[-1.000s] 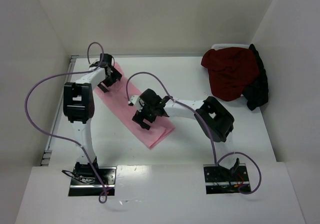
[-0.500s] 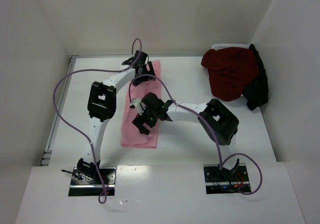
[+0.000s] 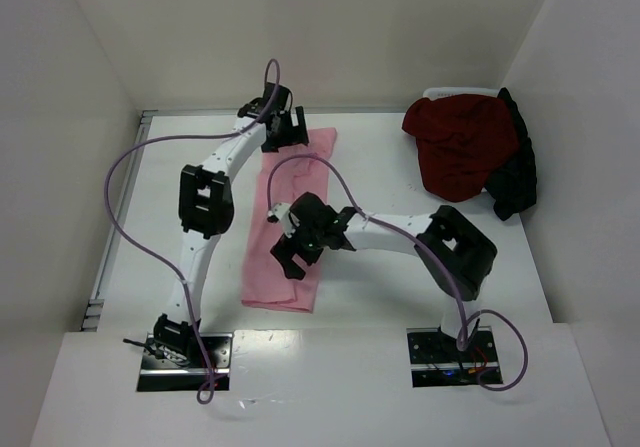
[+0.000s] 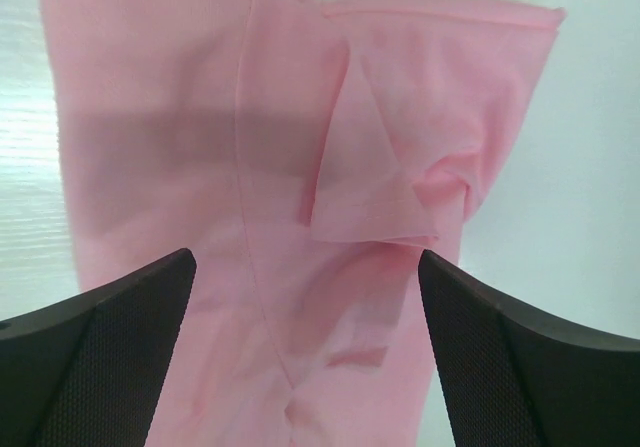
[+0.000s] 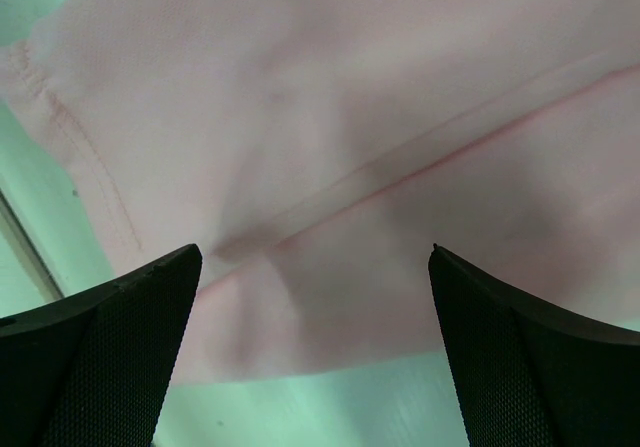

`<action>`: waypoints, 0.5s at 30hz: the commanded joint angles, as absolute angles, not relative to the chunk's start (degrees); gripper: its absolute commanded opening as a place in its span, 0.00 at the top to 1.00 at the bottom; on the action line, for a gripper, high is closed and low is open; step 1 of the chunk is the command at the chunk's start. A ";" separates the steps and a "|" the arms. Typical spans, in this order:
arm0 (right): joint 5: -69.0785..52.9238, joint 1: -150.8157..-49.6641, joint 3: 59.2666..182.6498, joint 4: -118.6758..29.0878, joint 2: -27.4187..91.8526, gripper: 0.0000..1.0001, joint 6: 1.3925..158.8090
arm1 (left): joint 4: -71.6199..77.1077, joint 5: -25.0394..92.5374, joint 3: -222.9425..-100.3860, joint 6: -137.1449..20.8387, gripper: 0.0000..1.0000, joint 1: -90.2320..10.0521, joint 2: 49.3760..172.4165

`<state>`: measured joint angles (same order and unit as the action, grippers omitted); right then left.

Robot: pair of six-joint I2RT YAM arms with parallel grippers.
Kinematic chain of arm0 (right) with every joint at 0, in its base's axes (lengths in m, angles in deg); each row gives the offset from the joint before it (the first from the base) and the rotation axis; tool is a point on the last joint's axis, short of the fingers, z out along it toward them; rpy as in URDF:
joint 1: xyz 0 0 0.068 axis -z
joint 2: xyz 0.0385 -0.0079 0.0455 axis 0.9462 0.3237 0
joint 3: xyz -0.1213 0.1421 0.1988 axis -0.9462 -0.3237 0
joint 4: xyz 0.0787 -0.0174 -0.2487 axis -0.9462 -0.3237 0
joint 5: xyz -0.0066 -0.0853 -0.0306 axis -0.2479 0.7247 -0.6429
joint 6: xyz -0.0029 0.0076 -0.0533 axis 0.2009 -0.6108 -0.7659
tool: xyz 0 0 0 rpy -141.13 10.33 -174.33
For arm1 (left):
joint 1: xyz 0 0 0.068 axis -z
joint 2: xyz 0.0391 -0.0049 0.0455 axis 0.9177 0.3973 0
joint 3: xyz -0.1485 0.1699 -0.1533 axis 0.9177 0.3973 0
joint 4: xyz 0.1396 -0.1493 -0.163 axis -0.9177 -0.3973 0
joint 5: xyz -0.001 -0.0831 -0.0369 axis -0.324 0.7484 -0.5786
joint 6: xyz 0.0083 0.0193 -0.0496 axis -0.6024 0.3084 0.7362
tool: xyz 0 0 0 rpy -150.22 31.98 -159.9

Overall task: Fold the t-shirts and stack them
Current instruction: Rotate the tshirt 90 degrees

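The pink t-shirt (image 3: 272, 289) lies folded lengthwise on the desk (image 3: 380, 172). The left hand (image 3: 285, 139) hovers open over its far end, the right hand (image 3: 290, 260) open over its middle.

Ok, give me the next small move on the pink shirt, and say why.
Probably lower the left gripper and pinch the pink t-shirt at its far edge. It lies as a long folded strip; that gripper hangs open over the far end, the right gripper open over the near half, neither holding cloth.
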<state>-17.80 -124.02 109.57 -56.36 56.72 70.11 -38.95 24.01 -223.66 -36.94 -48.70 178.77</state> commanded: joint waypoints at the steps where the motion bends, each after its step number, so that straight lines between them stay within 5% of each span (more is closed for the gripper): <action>1: -13.28 -123.68 111.32 -58.96 49.76 0.00 72.93 | -40.67 23.11 -227.30 -40.29 0.00 -50.24 173.06; 8: -7.82 -110.95 123.44 -58.96 42.28 0.00 79.61 | -41.81 23.64 -224.34 -43.63 0.00 -53.58 161.72; 12: -8.35 -100.23 132.32 -59.66 50.76 0.00 86.02 | -34.20 22.15 -204.07 -41.35 0.00 -53.58 149.86; 15: -12.72 -94.78 141.01 -61.68 57.81 0.10 90.94 | -29.26 23.47 -185.25 -37.92 0.00 -53.58 140.54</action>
